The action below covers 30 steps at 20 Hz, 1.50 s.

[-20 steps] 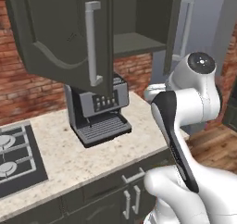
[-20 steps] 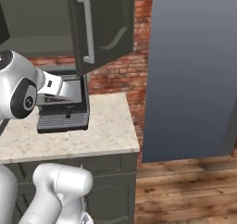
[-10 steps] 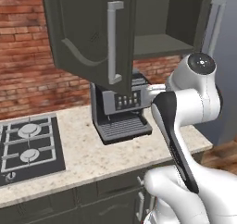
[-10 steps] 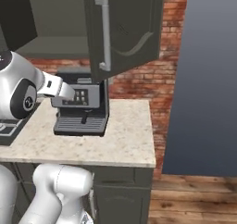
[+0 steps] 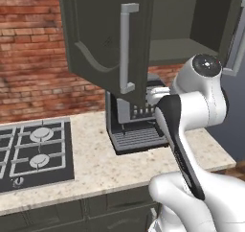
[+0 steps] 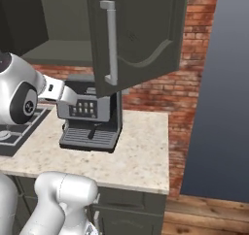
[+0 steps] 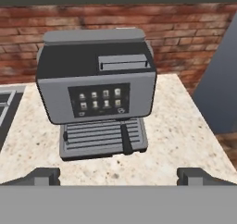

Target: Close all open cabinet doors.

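Fingers (image 7: 118,176) spread wide and empty face the coffee machine (image 7: 97,91) beneath an open cabinet door (image 5: 107,39).

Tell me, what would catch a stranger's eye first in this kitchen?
Most striking is the dark grey-green cabinet door, swung wide open above the counter so it hangs in front of the coffee machine. That grey machine stands on the speckled stone counter against the red brick wall. The gripper is open, pointing at the machine, and a black stove lies to the counter's left.
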Tool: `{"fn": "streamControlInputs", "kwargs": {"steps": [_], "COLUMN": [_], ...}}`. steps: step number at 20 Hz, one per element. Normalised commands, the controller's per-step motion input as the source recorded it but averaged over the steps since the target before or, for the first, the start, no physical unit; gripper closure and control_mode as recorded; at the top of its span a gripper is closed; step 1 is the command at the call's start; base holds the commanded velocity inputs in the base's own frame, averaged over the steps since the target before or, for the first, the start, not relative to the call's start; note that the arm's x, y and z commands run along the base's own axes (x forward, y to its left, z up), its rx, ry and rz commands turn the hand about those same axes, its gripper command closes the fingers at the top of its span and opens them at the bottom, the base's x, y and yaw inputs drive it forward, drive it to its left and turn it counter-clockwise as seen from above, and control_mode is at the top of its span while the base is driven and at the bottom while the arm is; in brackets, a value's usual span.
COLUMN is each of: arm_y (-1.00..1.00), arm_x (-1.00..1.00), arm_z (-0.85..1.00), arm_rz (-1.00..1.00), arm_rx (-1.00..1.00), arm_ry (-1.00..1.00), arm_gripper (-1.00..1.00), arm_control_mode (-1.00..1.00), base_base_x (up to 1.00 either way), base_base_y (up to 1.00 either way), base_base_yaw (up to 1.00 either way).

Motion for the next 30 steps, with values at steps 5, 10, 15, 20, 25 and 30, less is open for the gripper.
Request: {"fn": "streamControlInputs", "kwargs": {"steps": [5,10,15,20,25,30], "arm_y": [0.00,0.00,0.00,0.00,0.00,0.00], "arm_x": [0.00,0.00,0.00,0.00,0.00,0.00], "arm_z": [0.00,0.00,0.00,0.00,0.00,0.00], "arm_rz": [0.00,0.00,0.00,0.00,0.00,0.00], "arm_rx": [0.00,0.00,0.00,0.00,0.00,0.00], "arm_ry": [0.00,0.00,0.00,0.00,0.00,0.00], "arm_gripper": [-1.00,-1.00,-1.00,-1.00,-1.00,-1.00], "arm_control_mode": [1.00,1.00,1.00,1.00,1.00,1.00], "base_base_x": [0.25,0.28,0.10,0.10,0.18,0.25], "base_base_y": [-0.22,-0.21,-0.27,-0.24,-0.26,-0.22], "base_base_yaw": [0.06,0.01,0.00,0.00,0.00,0.00]}}
